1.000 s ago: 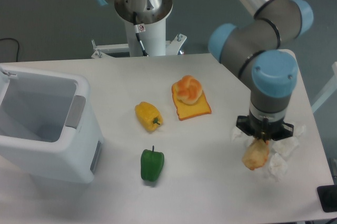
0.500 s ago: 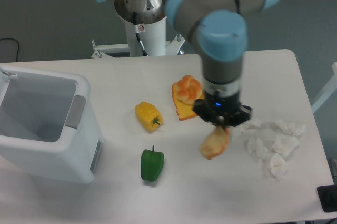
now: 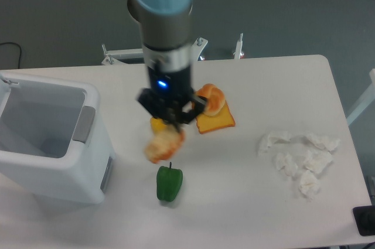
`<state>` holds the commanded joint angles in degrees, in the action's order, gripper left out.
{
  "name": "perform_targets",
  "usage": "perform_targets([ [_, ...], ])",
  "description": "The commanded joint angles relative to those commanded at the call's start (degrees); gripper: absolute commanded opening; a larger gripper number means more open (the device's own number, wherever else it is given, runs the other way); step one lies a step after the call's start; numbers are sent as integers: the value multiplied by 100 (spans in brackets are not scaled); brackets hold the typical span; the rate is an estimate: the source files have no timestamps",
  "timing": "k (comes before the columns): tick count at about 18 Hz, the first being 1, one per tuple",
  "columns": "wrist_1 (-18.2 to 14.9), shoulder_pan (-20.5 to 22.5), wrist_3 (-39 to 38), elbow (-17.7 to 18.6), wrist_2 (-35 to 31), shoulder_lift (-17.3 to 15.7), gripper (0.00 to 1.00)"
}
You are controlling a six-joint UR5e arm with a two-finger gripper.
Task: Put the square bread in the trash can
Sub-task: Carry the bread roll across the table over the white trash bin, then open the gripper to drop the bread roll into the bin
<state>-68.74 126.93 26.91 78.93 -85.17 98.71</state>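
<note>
One risk: gripper [image 3: 170,121] pinches the bread [image 3: 162,145] only by its top, well right of the trash can [image 3: 55,170]; could drop short.

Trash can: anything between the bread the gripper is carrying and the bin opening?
Nothing visible blocks the way. The gripper holds the bread above the table, right of the trash can, whose opening is uncovered. The green pepper lies on the table below the bread.

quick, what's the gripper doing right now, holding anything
Gripper: closed on a pale bread piece, carried in the air above the table, between the green pepper and the yellow pepper.
</note>
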Motion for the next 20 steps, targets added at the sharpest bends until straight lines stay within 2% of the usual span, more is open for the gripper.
perform_targets([
  [3,264,-387,-431,0,-9,-97,0],
  [7,265,-756,-598,17,0,-255,1],
  [10,265,-1055,-661,193,9,-378,8],
  [11,265,-1117,-661,254,9,-405,17],
  [12,265,-1187,-661,333,0,-405,37],
  [13,265,-1205,-652,395,-9,-414,76],
  [14,265,-1205,-634,430,-17,-396,100],
  [20,273,-1267,-660,615,-9,-343,100],
])
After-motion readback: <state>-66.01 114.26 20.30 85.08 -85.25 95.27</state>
